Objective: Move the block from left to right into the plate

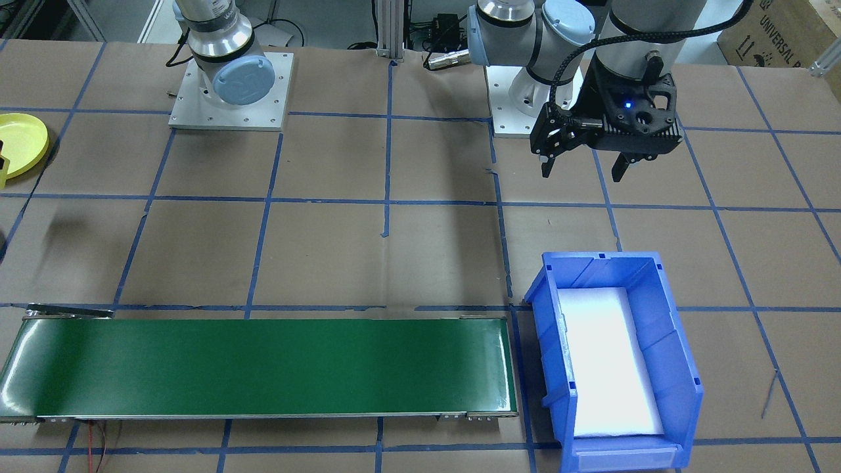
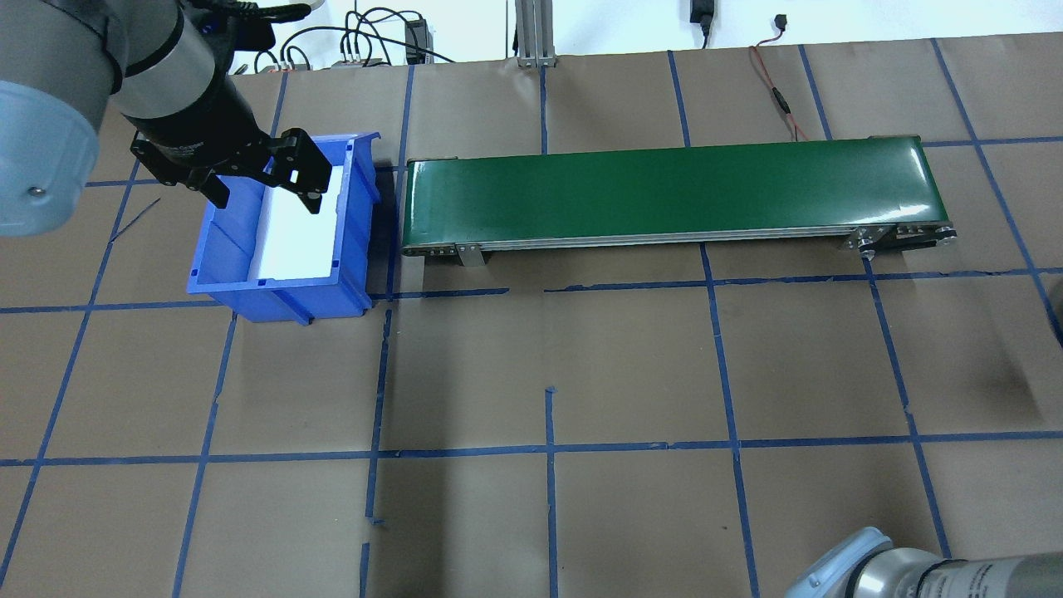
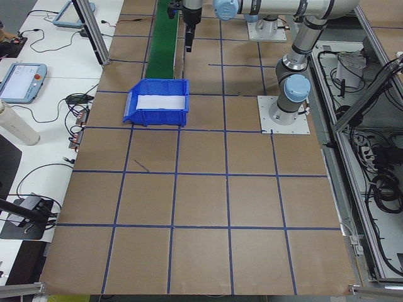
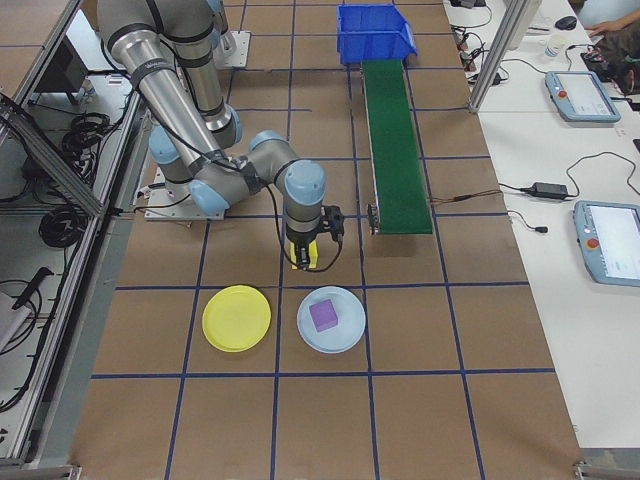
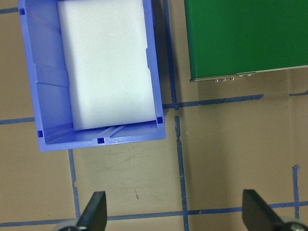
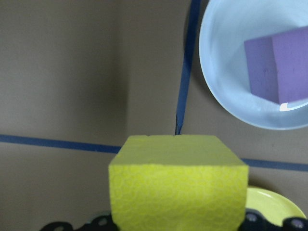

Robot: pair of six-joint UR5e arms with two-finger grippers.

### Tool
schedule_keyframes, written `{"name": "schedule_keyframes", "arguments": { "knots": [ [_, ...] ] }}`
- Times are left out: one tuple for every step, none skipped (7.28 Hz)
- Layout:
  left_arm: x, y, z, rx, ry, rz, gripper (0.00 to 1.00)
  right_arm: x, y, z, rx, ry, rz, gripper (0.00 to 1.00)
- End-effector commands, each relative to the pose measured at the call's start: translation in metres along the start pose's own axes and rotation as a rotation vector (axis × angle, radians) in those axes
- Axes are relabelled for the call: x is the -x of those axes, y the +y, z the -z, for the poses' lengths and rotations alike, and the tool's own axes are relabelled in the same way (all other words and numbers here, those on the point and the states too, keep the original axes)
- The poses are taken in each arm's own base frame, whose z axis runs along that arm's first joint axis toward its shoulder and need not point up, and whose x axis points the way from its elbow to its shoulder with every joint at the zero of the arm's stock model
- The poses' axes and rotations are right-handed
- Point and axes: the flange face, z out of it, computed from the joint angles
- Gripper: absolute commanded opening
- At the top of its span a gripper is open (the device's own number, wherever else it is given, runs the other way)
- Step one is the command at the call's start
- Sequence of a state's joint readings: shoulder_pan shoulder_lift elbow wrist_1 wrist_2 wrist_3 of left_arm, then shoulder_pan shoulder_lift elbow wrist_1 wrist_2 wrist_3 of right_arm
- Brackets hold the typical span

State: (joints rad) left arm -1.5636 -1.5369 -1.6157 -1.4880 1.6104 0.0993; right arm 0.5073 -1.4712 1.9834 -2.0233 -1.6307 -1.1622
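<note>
Gripping a coarse yellow foam block (image 6: 178,185), the right gripper (image 4: 306,262) hovered near the round yellow plastic plate (image 4: 236,318); the left gripper (image 1: 585,167) hung spread above the paper-covered table (image 1: 433,263).

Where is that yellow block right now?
The yellow block is held in the right gripper, above the table beside the yellow plate and the pale blue plate, not yet in either.
</note>
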Motion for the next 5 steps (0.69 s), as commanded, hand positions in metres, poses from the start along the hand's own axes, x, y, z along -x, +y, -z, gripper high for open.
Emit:
{"name": "schedule_keyframes", "arguments": {
  "knots": [
    [-0.002,-0.001,-0.002,0.001,0.002,0.002,1.00,-0.041,0.063,-0.013,-0.036,-0.041,-0.028,0.23],
    [-0.003,-0.003,-0.003,-0.009,0.011,0.003,1.00,-0.047,0.072,-0.022,-0.035,-0.059,-0.038,0.32],
    [-0.004,-0.004,-0.004,-0.013,0.014,0.002,1.00,-0.047,0.074,-0.035,-0.025,-0.088,-0.041,0.50],
    [-0.004,-0.004,-0.004,-0.011,0.015,0.002,1.00,-0.049,0.081,-0.040,-0.021,-0.099,-0.054,0.62],
    [-0.005,-0.004,-0.004,-0.011,0.015,0.000,1.00,-0.057,0.104,-0.049,-0.028,-0.118,-0.087,0.62]
  ]
}}
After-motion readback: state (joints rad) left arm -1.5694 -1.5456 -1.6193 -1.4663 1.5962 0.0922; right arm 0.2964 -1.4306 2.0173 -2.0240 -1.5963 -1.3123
